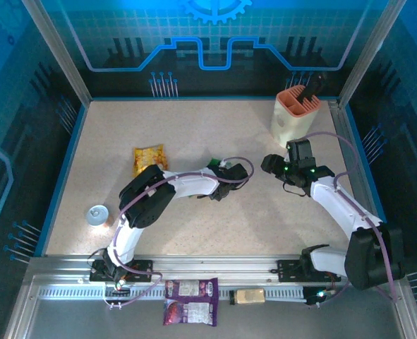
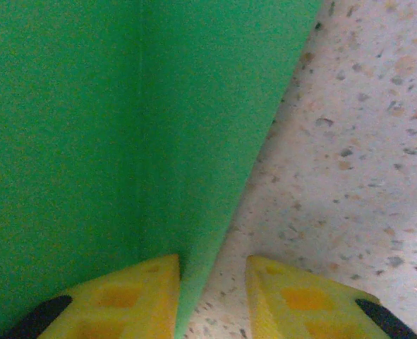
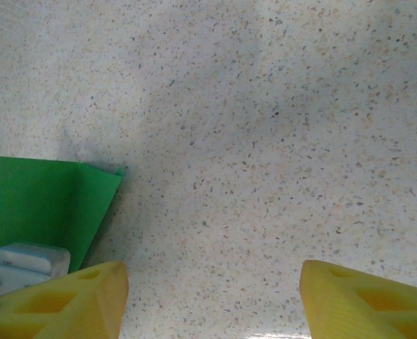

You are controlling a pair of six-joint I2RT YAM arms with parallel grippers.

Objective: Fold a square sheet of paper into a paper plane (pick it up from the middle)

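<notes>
Speckled desk [image 1: 194, 120], blue-lit walls [image 1: 215, 42].
Green sheet [image 2: 109, 127] lies under the slightly parted left pincer [image 2: 212, 272], its edge in the gap; right pincer [image 3: 212, 282], spread wide and empty, hangs near it.

Top overlooks table [image 1: 194, 141]; close wrist cameras share paper [image 2: 88, 141].

robot lab work cell, viewed from above

a speckled beige table [image 1: 229, 226] sits inside an enclosure of aluminium frame posts [image 1: 56, 49]. behind it are blue-lit wall panels [image 1: 123, 28] printed with circuit lines, with a gear emblem [image 1: 215, 8] at top centre. two robot arms, the left arm [image 1: 159, 194] at lower left and the right arm [image 1: 342, 205] at lower right, are bolted to a slotted metal rail [image 1: 215, 268] along the bottom edge, and purple cables [image 1: 240, 159] loop along them.
</notes>
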